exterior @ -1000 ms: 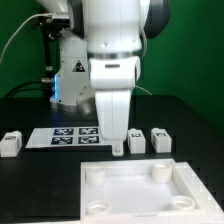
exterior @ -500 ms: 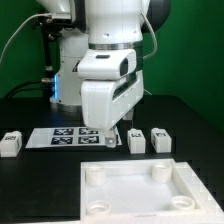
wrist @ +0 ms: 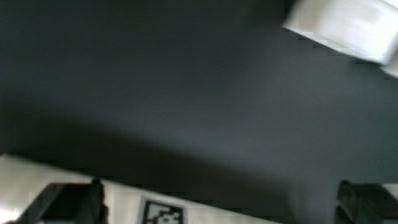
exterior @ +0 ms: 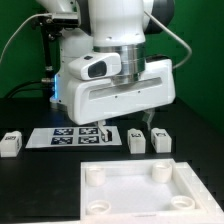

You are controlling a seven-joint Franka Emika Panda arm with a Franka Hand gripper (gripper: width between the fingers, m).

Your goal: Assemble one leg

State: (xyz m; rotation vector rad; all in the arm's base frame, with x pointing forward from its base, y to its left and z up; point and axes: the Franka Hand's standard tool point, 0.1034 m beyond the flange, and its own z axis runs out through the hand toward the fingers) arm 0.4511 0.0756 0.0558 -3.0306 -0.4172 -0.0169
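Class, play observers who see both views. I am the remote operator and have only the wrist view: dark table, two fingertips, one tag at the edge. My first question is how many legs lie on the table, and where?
Observer: Three. The left leg lies alone at the exterior view's left. The middle leg and the right leg lie side by side at its right.
Operator: Where is the tool?
Observer: The tool hangs open, holding nothing, near the middle leg, by the end of the marker board.
Operator: Anything else?
Observer: A large white panel with round corner sockets lies nearest the camera, with no leg in it.
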